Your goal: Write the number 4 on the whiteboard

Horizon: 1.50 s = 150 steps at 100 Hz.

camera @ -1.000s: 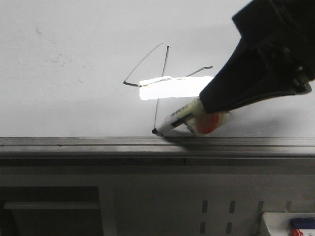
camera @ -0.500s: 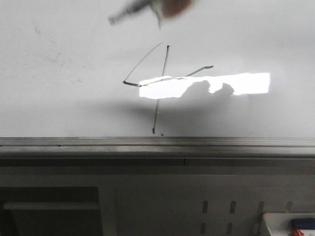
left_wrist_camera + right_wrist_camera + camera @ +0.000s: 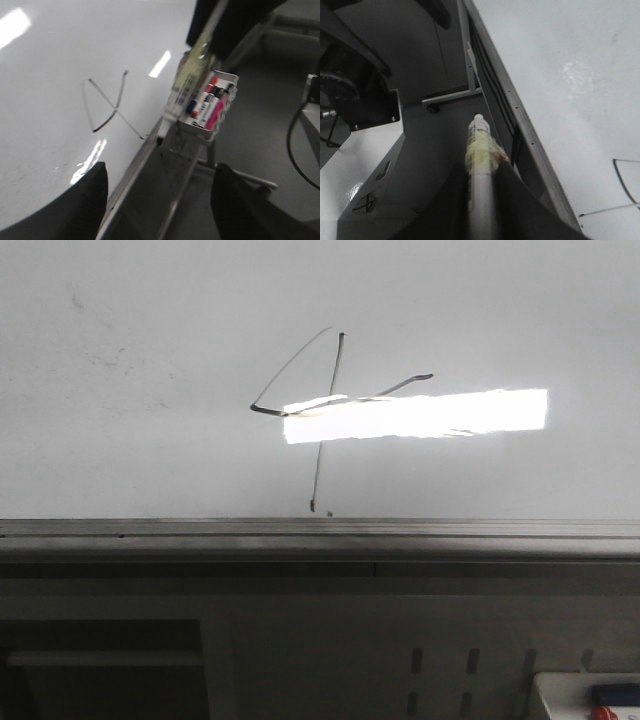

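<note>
— Number 4 (image 3: 325,405), is it finished?
— It looks so: slanted stroke, wavy crossbar and long vertical all sit on the whiteboard (image 3: 150,440), low down near its grey edge rail (image 3: 320,530). I'd judge the writing step over; what's left is parking the marker (image 3: 481,170).
— Who holds it?
— The right pincer (image 3: 482,200) is clamped on it, off the board. The left pincer (image 3: 157,200) is spread wide, holding nothing.
— Surroundings?
— Glossy, glare-streaked board; a tray of pens (image 3: 210,107) beside it, possibly hung from the rail, though it's blurred.
</note>
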### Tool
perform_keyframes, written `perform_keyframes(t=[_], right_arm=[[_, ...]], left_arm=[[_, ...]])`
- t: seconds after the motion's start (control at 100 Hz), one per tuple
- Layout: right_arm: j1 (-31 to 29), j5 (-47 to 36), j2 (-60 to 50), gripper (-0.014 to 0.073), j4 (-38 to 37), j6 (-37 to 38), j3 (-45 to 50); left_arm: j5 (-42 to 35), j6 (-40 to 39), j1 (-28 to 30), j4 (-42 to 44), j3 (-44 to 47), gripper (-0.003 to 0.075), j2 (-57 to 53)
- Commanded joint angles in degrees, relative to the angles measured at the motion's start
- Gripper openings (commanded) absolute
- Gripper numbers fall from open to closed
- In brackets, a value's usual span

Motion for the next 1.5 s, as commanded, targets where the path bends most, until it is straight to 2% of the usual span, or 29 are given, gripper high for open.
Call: perform_keyframes(t=[0.0, 0.21, 0.37, 0.51, 0.73, 0.88, 0.97, 1.14, 1.21, 1.37, 1.44, 1.49], right_arm=[[3.47, -4.15, 0.26, -0.0044, 1.15, -2.73, -1.76], [10.76, -9.97, 1.92, -0.0044, -1.85, -4.55, -1.76], [12.35, -11.74, 2.18, -0.0044, -2.18, -4.55, -1.76], [12.35, -11.5, 2.18, -0.0044, -2.18, -4.55, -1.76], [12.35, -9.97, 2.18, -0.0044, -2.18, -4.55, -1.76], [12.35, -11.52, 2.18, -0.0034, -2.18, -4.55, -1.76], [12.35, -13.34, 2.18, 0.0055, -2.18, -4.55, -1.76], [10.72, -16.42, 0.99, 0.0402, -2.18, -4.55, -1.76], [8.75, -16.94, -0.65, 0.0465, -2.32, -4.55, -1.76], [0.46, -15.79, -6.85, 0.04, -2.32, -0.9, -1.76], [-4.31, -14.75, -9.79, 0.0322, -2.32, 2.86, -1.63], [-7.49, -14.29, -11.74, 0.0233, -2.32, 4.71, -0.98]], left_arm=[[2.98, 4.02, -1.05, -4.91, -4.73, 0.0399, 3.77], [7.02, 4.78, -6.52, -5.24, -7.43, 0.0384, 9.09], [7.66, 4.78, -9.33, -5.24, -7.48, 0.0367, 12.16], [6.42, 4.78, -9.33, -5.24, -7.56, 0.0255, 13.66], [3.84, 4.78, -9.33, -5.24, -7.56, -0.0022, 14.04], [3.73, 4.78, -9.33, -5.24, -7.56, -0.002, 14.04], [3.59, 4.78, -9.33, -5.24, -7.56, -0.002, 14.04], [2.02, 4.04, -9.33, -5.24, -7.56, -0.002, 14.04], [-0.64, 1.35, -9.33, -5.24, -7.33, -0.002, 14.04], [-12.4, -4.68, -9.1, -4.8, -3.44, -0.002, 13.39], [-20.37, -8.83, -9.1, -5.7, -0.03, -0.002, 13.41], [-26.35, -10.46, -9.1, -8.59, 2.92, -0.002, 13.41]])
